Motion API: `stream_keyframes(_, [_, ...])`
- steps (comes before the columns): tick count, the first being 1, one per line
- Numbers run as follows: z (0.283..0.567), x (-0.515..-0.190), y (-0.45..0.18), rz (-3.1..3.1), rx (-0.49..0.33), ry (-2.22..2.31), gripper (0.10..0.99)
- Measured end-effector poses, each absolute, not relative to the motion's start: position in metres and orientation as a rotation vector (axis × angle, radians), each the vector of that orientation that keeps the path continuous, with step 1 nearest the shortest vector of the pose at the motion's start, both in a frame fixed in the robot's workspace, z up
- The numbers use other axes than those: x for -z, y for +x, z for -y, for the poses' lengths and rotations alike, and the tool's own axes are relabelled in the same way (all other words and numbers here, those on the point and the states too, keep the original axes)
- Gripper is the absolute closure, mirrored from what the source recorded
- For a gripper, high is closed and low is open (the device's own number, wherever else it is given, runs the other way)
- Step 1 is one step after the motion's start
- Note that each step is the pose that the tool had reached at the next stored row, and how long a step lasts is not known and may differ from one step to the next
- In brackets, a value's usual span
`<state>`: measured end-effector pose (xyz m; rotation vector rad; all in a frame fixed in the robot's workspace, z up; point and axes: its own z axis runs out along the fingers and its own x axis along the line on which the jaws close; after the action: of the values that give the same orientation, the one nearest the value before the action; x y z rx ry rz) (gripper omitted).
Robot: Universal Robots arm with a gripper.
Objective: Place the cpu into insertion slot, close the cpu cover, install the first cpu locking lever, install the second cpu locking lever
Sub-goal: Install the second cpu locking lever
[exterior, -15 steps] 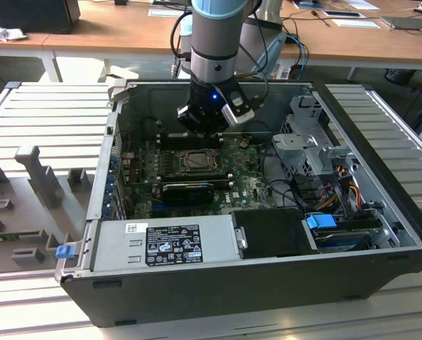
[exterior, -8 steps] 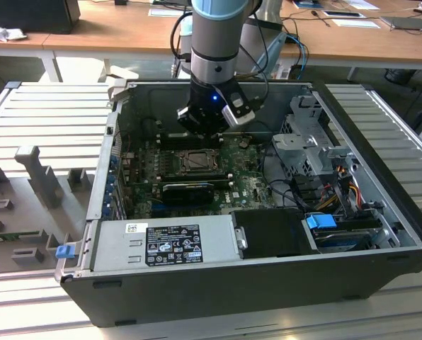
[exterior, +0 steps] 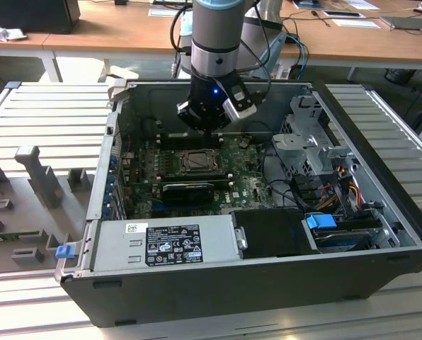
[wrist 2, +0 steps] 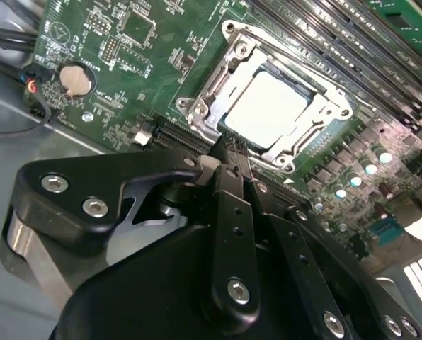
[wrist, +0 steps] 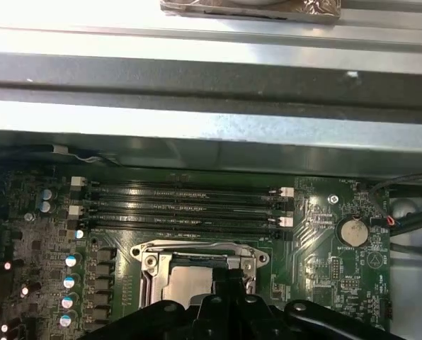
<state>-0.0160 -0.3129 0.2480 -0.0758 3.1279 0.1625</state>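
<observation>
Inside the open computer case, the cpu (wrist 2: pixel 267 106) lies with its pale face up in the insertion slot (wrist 2: pixel 187 106) on the green motherboard. The cpu cover (wrist 2: pixel 225 76) lies flat around it, the chip showing through the cut-out. My gripper (wrist 2: pixel 229 149) is shut with nothing visible between its fingers, and its tip hangs just over the socket's edge. In the exterior view the gripper (exterior: pixel 209 131) is directly above the socket (exterior: pixel 195 161). In the first wrist view the cpu (wrist: pixel 186 285) and cover (wrist: pixel 197 249) sit right beside the gripper (wrist: pixel 229 275).
Long black memory slots (wrist: pixel 183 205) run beside the socket, and a coin battery (wrist: pixel 351 231) sits on the board. A grey power supply box (exterior: pixel 165 244) fills the case front. At the exterior view's right are a drive cage (exterior: pixel 310 142) and cables (exterior: pixel 338 191). Case walls surround everything.
</observation>
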Motion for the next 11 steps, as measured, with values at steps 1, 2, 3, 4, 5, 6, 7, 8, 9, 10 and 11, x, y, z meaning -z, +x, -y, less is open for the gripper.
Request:
stream_keyframes(1, [0.313,-0.25,-0.016,-3.128,-0.162,-0.076,0.98])
stream_keyframes(2, [0.313,-0.252,-0.016,-3.128,-0.162,-0.076,0.98])
stream_keyframes(3, [0.313,-0.252,-0.016,-3.128,-0.162,-0.076,0.98])
stream_keyframes(4, [0.314,-0.252,-0.016,-3.128,-0.163,-0.076,0.98])
stream_keyframes(5, [0.316,-0.252,-0.016,-3.128,-0.162,-0.076,0.98])
stream_keyframes(6, [0.317,-0.252,-0.016,-3.128,-0.162,-0.076,0.98])
stream_keyframes(7, [0.319,-0.252,-0.016,-3.128,-0.162,-0.076,0.98])
stream_keyframes(8, [0.322,-0.252,-0.016,-3.128,-0.162,-0.076,0.98])
stream_keyframes(9, [0.325,-0.252,-0.016,-3.128,-0.162,-0.076,0.98])
stream_keyframes(10, [0.328,-0.252,-0.016,-3.128,-0.162,-0.076,0.98])
stream_keyframes(11, [0.33,-0.252,-0.016,-3.128,-0.162,-0.076,0.98])
